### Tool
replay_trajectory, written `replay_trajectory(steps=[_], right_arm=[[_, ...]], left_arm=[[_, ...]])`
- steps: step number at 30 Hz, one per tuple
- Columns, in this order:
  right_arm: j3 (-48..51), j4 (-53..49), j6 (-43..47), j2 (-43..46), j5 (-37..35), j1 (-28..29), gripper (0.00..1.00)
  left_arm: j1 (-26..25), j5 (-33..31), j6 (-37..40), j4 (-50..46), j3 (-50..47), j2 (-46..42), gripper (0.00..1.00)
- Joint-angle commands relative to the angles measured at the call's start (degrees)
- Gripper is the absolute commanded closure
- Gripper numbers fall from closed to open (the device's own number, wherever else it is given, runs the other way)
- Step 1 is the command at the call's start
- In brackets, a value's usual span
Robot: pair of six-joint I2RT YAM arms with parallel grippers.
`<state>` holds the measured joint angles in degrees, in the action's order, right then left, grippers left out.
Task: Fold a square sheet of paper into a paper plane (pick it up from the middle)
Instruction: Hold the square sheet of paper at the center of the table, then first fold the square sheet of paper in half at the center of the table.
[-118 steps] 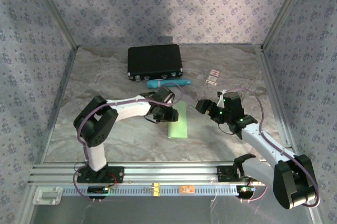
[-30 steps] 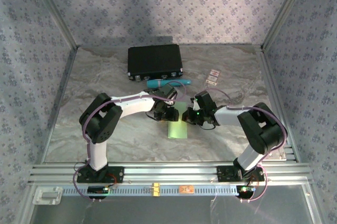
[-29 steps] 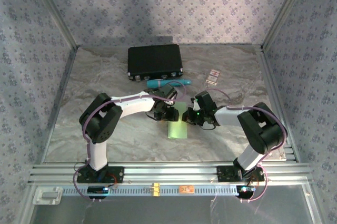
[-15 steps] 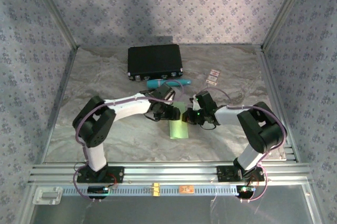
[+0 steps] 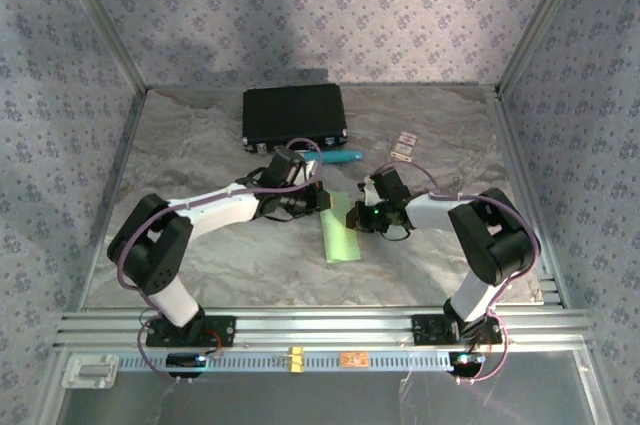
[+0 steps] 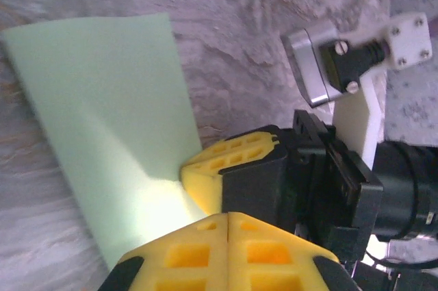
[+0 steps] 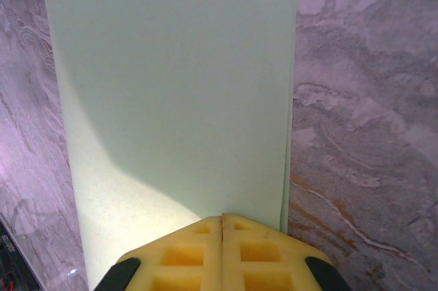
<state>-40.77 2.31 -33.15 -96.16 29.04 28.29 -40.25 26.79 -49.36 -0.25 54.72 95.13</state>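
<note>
The left gripper has its yellow fingers clenched, pad against pad with no gap. The right gripper is closed the same way. The left tips are raised above, and the right tips are at the right edge of, the pale green sheet of paper, which lies as a long folded strip on the marbled table, between the two arms. The left wrist view shows the right gripper's yellow tip resting on the strip's long edge, lower than the left tips. It is not possible to tell whether either pair has a layer of paper pinched. The likely trouble comes from that uncertainty. If one gripper holds a layer and pulls while the other pins it, the thin paper could tear or wrinkle. If neither has a real hold, the strip could skid on the smooth table and the next crease would come out crooked. The two tips could also knock each other, since they are not far apart. Farther out, the black case stands shut at the back of the table, so nothing can be said of its contents. A teal tube lies just in front of the case, and two small cards lie a little to the right of the tube.
</note>
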Motion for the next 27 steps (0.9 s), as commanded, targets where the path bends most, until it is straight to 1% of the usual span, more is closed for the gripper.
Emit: replay_trajectory(steps=[1, 5, 14, 23, 27], right_arm=[[1.9, -5.5, -0.1, -2.6, -5.0, -0.5, 1.00], [2.0, -5.7, 0.0, -2.6, -5.2, -0.5, 1.00], [1.7, -6.0, -0.2, -2.5, -5.2, -0.5, 1.00], [2.1, -6.1, -0.4, -2.4, -5.4, -0.4, 1.00], [2.2, -6.0, -0.7, -2.5, -5.6, -0.4, 1.00]], left_arm=[[-0.1, 5.6, -3.7, 8.8, -0.8, 2.8, 1.00], [-0.2, 6.5, -3.6, 9.5, -1.0, 5.3, 1.00], [-0.3, 5.6, -1.6, 7.4, -2.9, 7.5, 1.00], [-0.2, 4.0, 0.7, 6.3, -5.1, 8.9, 1.00], [-0.2, 2.9, 2.8, 5.7, -6.2, 10.2, 1.00]])
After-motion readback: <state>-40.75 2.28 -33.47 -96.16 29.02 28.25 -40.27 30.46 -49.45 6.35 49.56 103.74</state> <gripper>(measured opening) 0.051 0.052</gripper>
